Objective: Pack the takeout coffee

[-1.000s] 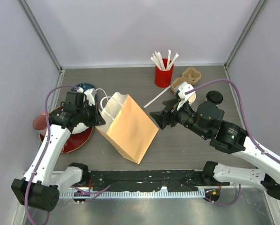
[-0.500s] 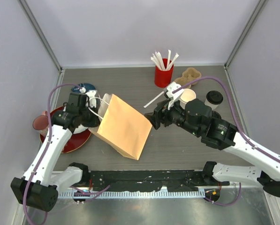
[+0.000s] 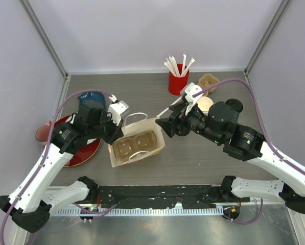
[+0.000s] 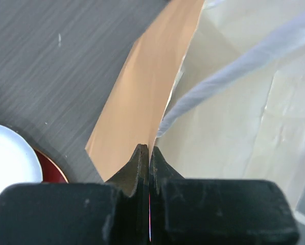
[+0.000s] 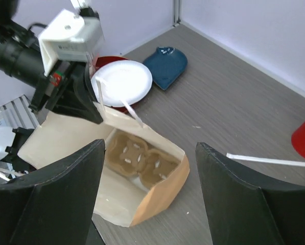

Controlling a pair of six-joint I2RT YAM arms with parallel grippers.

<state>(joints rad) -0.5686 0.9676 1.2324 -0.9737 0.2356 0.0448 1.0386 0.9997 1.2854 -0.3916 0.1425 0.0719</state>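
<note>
- Left end effector (image 4: 149,153), held well above the table, pinched the paper bag (image 5: 158,198) at its rim.
- Right end effector (image 3: 164,127) hovered released just beside it.
- Bag held a cup carrier (image 3: 136,144); one lidded coffee (image 3: 234,105) stood outside on the surface (image 3: 193,153).

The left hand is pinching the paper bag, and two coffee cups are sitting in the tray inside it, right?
Not quite. The left gripper does pinch the paper bag, but the tray inside it is empty: nothing sits in its two holes. The right wrist view shows this.
</note>
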